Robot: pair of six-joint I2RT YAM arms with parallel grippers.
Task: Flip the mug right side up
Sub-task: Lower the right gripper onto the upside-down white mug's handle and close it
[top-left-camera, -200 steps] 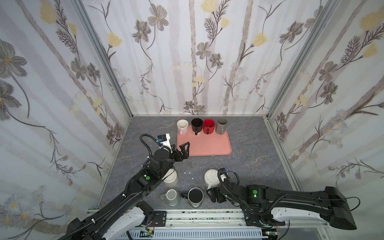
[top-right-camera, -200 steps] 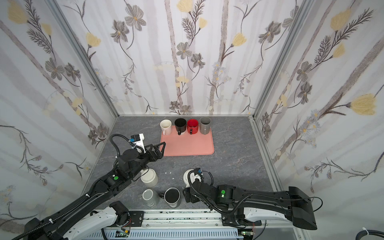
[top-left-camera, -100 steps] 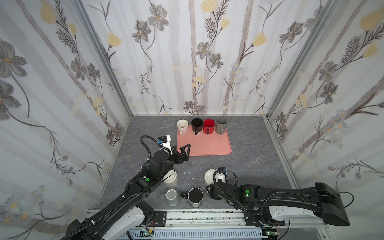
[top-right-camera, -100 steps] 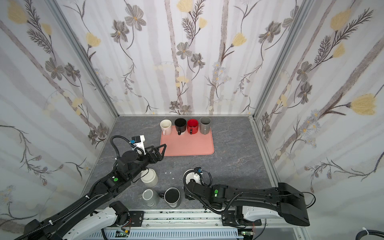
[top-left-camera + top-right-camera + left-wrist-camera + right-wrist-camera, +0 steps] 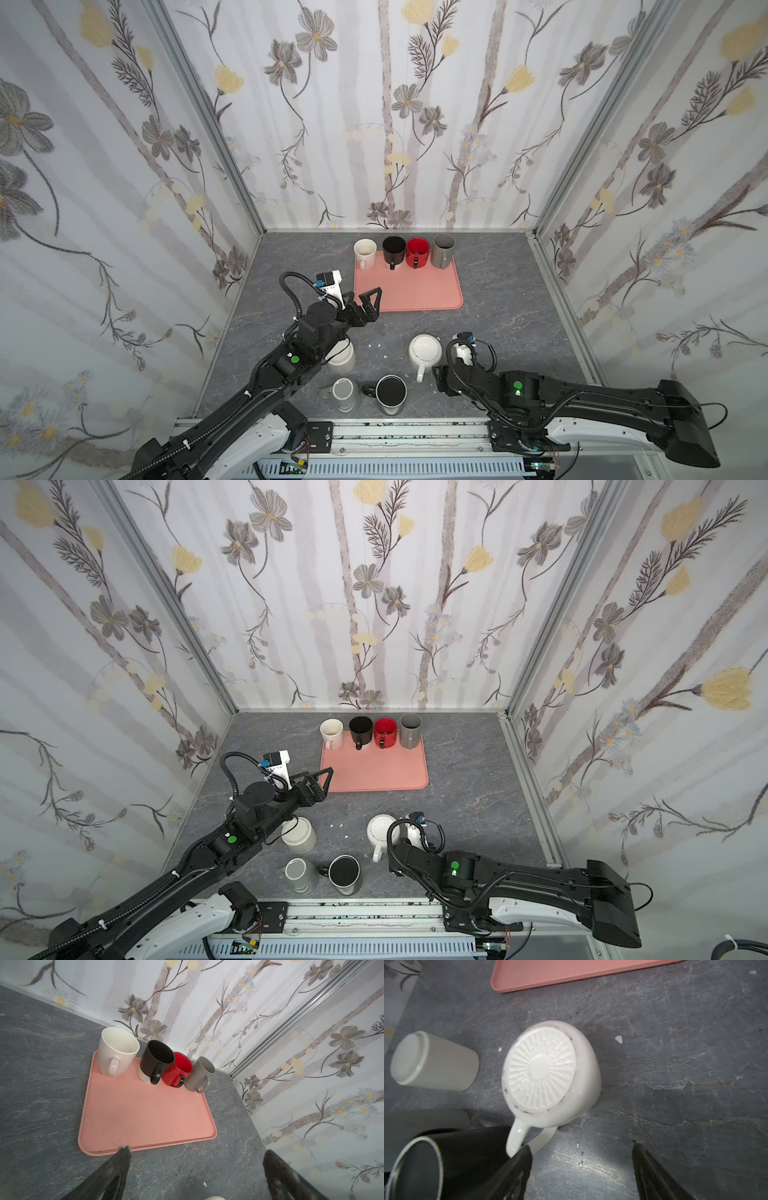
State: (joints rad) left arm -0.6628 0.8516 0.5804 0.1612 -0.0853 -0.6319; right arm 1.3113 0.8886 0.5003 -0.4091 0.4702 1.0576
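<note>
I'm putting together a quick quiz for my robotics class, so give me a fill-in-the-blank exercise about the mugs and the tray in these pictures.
1. The pink rectangular plastic tray carries ____ upright mugs.
2. On it, the glossy red mug stands between the matte black mug and the ____ mug.
3. The white ceramic mug with the ribbed base stands ____ on the grey marbled table.
4. The right end effector, beside that mug's handle, has its jaws ____.
Missing words: four; grey; upside down; open.
</note>
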